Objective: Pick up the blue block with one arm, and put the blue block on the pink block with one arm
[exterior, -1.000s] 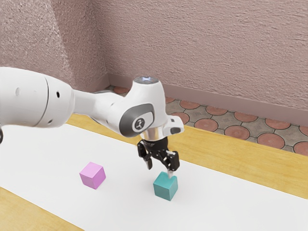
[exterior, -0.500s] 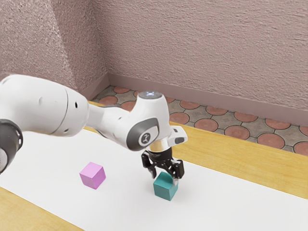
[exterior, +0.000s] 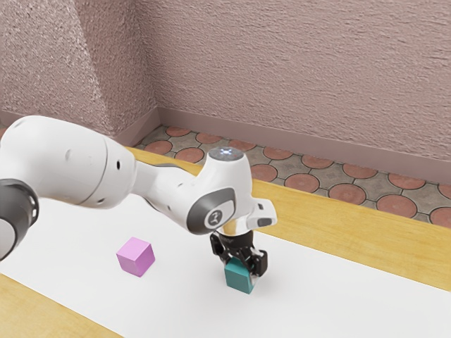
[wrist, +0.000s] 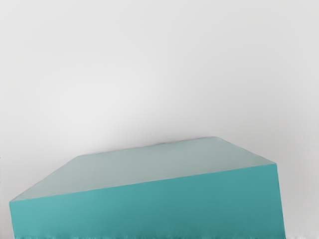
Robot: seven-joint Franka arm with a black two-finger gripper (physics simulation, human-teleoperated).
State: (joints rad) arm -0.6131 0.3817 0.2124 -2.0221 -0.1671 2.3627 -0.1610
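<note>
The blue block [exterior: 239, 281], teal in colour, rests on the white mat [exterior: 338, 299] right under my hand. My gripper [exterior: 242, 268] has come down over it and stands open, one black finger on each side of the block's top. The lower half of the block shows below the fingers. In the wrist view the blue block [wrist: 149, 199] looms large just beneath the hand, its top face and one side showing against the white mat. The pink block [exterior: 135, 256] sits on the mat some way toward the exterior view's left of the blue one, apart from the arm.
The white mat lies on a wooden table [exterior: 366, 229] whose bare wood runs along the far side and the near left corner. Beyond it are a tiled floor [exterior: 331, 179] and rough pinkish walls [exterior: 303, 63].
My hand has dropped straight down from above the blue block until its fingers straddle the block. Neither block has moved.
</note>
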